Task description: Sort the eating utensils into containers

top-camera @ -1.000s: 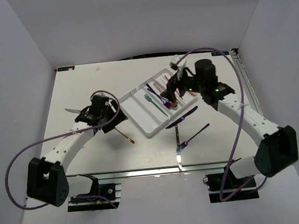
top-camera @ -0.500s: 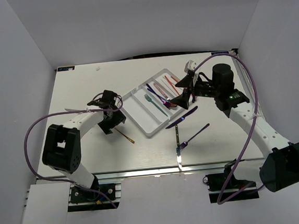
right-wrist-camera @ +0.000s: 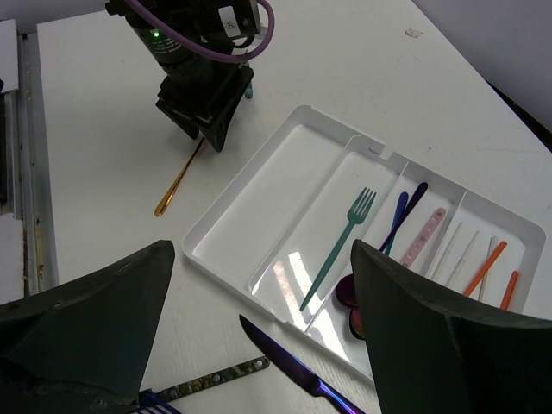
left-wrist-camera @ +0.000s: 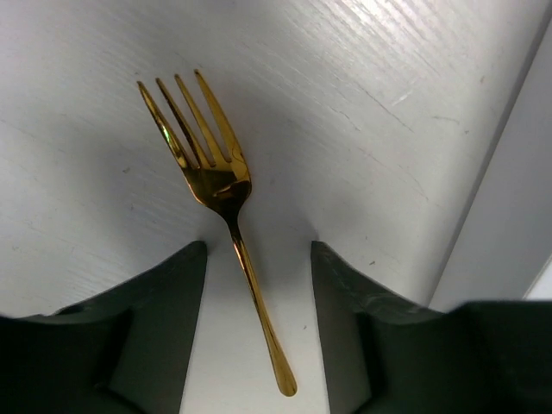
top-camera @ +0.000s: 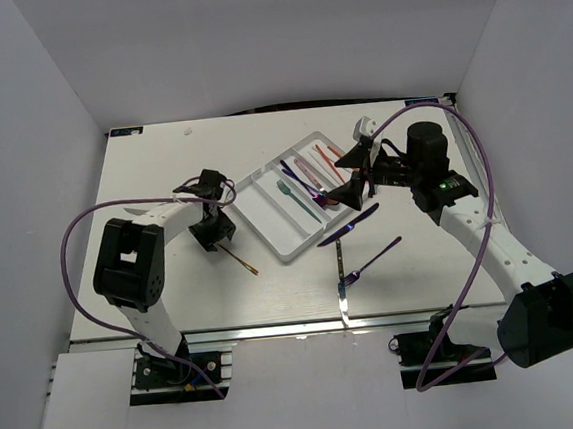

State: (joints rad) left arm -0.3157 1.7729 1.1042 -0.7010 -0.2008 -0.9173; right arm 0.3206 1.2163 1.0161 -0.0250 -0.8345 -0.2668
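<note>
Left claw shifted, spread astride gold fork; tray rim near.

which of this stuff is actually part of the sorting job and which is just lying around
Part of the job: gold fork, white cutlery tray, teal fork and orange chopsticks lying in it, iridescent knife and purple utensil loose on the table.

Just there: purple cables, small white scrap near the table's far edge.

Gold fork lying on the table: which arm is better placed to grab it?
Left. Its open fingers straddle the gold fork; the right arm's fingers hang open by the white tray, well away.
</note>
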